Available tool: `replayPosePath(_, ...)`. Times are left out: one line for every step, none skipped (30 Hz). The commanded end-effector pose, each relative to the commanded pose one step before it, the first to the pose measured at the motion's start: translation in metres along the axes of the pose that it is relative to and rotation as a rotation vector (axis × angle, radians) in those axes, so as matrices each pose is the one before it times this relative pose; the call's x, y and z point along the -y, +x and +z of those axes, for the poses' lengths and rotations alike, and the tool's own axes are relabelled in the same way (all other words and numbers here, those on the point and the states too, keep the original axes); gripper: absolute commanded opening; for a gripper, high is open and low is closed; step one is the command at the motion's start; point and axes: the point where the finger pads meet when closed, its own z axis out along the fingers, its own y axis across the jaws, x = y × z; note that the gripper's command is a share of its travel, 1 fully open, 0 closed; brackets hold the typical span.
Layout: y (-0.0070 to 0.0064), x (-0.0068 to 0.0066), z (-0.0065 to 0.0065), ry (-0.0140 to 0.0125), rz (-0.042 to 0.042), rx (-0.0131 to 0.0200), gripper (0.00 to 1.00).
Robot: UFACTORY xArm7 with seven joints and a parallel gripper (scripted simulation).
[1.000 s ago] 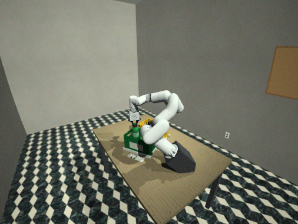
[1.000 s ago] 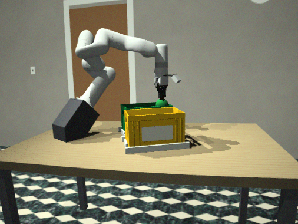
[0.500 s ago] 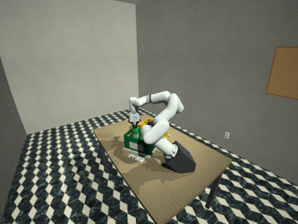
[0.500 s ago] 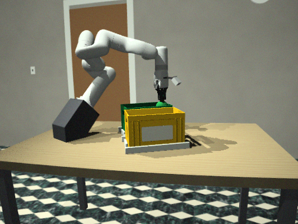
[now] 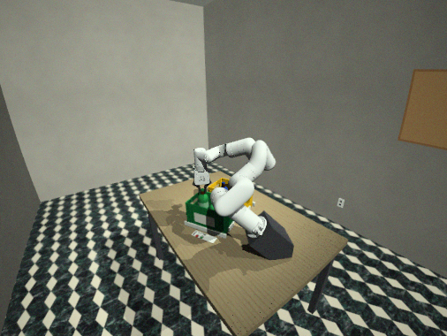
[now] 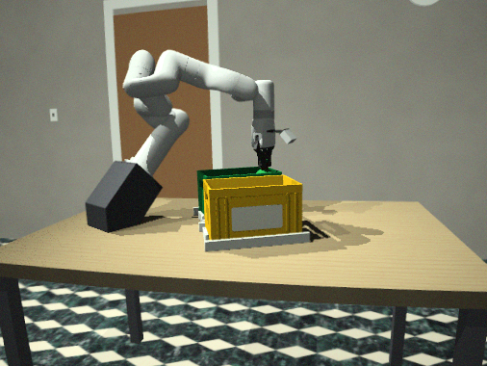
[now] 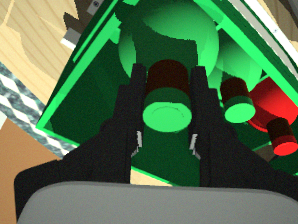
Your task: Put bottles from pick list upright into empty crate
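Door (image 6: pixel 164 29): was brown, filled its white frame (image 6: pixel 215 48) in the exterior view.
Wall plate (image 6: pixel 53 115): showed small and pale, hung on the wall to the left of the door in that view.
Round fixture (image 6: pixel 423 1): was pale, cut off by the upper edge of the exterior view.
Board (image 5: pixel 426 106): was orange-brown with a darker rim, hung on the dark gray wall (image 5: pixel 309 88), ran out of the top view at the right.
Outlet (image 5: pixel 340 202): was set low in the same gray wall.
Floor (image 5: pixel 88 265) (image 6: pixel 241 332) (image 7: pixel 22 100): was patterned in cream and dark green marbling.
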Motion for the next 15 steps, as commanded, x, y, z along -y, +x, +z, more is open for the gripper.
replayPosePath(0.00149,0.00017,0.00243,0.00063,0.00058,-0.00499,0.0)
replayPosePath(0.00001,0.0,0.001,0.0,0.0,0.0,0.0)
replayPosePath(-0.00001,0.0,0.001,0.0,0.0,0.0,0.0)
replayPosePath(-0.00001,0.0,0.001,0.0,0.0,0.0,0.0)
replayPosePath(-0.00001,0.0,0.001,0.0,0.0,0.0,0.0)
replayPosePath(-0.00001,0.0,0.001,0.0,0.0,0.0,0.0)
replayPosePath(-0.00001,0.0,0.001,0.0,0.0,0.0,0.0)
replayPosePath(0.0,0.0,0.001,0.0,0.0,0.0,0.0)
replayPosePath(0.0,0.0,0.001,0.0,0.0,0.0,0.0)
replayPosePath(0.0,0.0,0.001,0.0,0.0,0.0,0.0)
replayPosePath(0.0,0.0,0.001,0.0,0.0,0.0,0.0)
replayPosePath(0.0,0.0,0.001,0.0,0.0,0.0,0.0)
replayPosePath(0.0,0.0,0.001,0.0,0.0,0.0,0.0)
replayPosePath(0.0,0.0,0.0,0.0,0.0,0.0,0.0)
replayPosePath(0.0,0.0,0.0,0.0,0.0,0.0,0.0)
